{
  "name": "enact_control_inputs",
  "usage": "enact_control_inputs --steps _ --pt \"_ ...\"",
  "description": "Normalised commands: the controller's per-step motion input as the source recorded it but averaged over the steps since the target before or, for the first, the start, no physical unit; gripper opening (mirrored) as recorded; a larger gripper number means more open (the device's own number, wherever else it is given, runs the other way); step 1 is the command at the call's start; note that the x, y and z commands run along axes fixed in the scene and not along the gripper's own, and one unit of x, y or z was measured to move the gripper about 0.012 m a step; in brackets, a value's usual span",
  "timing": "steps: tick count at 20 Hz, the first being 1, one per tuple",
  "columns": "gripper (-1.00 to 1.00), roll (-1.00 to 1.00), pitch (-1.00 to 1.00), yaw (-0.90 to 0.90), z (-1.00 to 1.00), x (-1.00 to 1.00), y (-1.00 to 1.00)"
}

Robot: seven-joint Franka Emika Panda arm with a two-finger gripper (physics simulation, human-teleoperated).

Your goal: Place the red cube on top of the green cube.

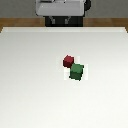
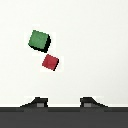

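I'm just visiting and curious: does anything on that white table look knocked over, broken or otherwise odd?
Nothing stands out. The red cube and the green cube both sit flat on the white table, close together corner to corner, undamaged. The gripper is open with nothing between its fingers.

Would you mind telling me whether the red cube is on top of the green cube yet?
Not yet. The red cube rests on the table beside the green cube, corners close; the wrist view shows both flat.

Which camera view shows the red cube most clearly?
The wrist view: the red cube appears larger there, seen from above, apart from the green cube. In the exterior view it is smaller and blurrier, close against the green cube.
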Motion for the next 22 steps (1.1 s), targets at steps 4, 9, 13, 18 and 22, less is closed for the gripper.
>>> enact_control_inputs --steps 4,9,13,18,22 --pt "1.00 0.00 0.00 0.00 0.00 0.00 0.00" --pt "1.00 0.00 0.00 0.00 0.00 0.00 0.00" --pt "1.00 0.00 0.00 0.00 0.00 0.00 0.75" --pt "1.00 0.00 0.00 0.00 0.00 0.60 0.00" --pt "1.00 0.00 0.00 0.00 0.00 0.25 0.00"
